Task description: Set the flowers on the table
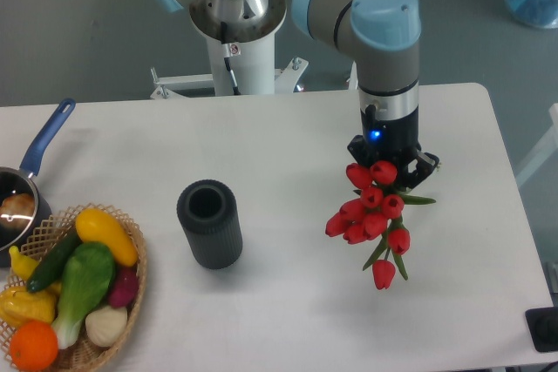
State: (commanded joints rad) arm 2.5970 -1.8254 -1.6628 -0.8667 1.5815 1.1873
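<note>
A bunch of red tulips (370, 215) with green stems hangs at the right side of the white table (279, 137). Its upper blooms sit right under my gripper (390, 167), which points down and covers the stems. The fingers show above the blooms, and the jaws are closed on the stems. The lowest bloom reaches down close to the tabletop; whether it touches I cannot tell. A black ribbed vase (209, 223) stands upright and empty to the left of the flowers, well apart from them.
A wicker basket (131, 241) with several vegetables and fruits sits at the front left corner. A pan with a blue handle (44, 141) lies at the left edge. The robot's white base (240, 58) stands behind the table.
</note>
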